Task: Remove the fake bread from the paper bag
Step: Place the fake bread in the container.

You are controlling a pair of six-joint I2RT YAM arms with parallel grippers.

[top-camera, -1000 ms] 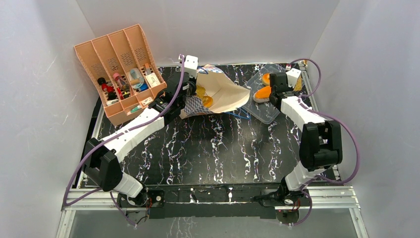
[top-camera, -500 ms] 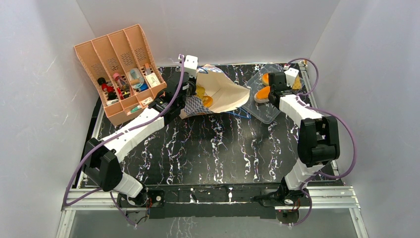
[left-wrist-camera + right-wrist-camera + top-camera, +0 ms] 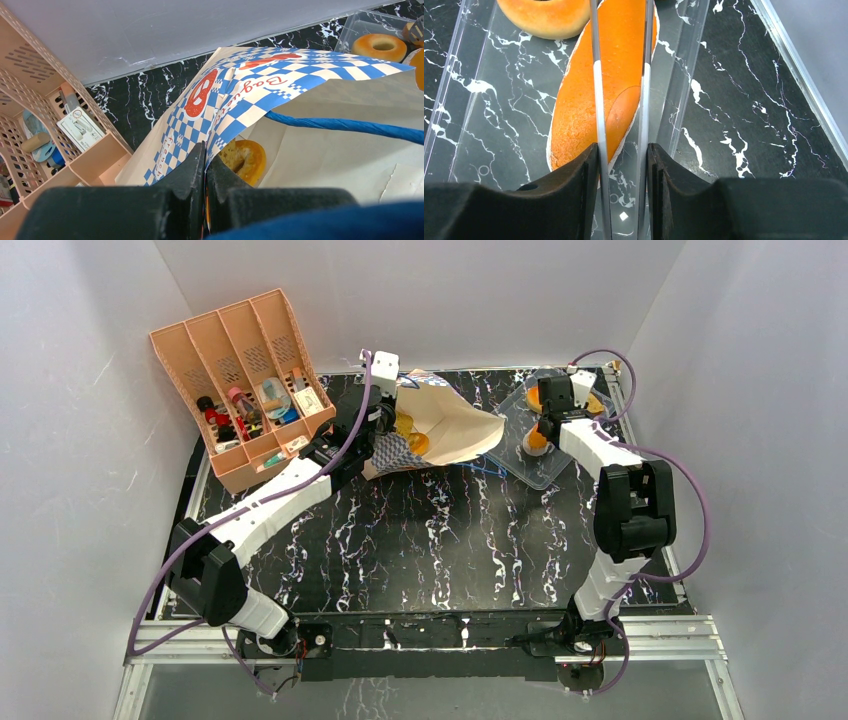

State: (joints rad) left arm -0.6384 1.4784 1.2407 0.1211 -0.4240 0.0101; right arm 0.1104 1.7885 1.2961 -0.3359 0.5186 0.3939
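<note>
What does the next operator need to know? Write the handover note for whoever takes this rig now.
Left claw: shut on the checkered rim of the tan kraft paper bag.
Right claw: shut on thin metal tongs, blades over the long orange-topped toy loaf.
Done: loaf and one golden ring toy bagel lie in the clear plastic tray.
To do: a second ring bagel shows inside the bag; anything deeper is hidden.
</note>
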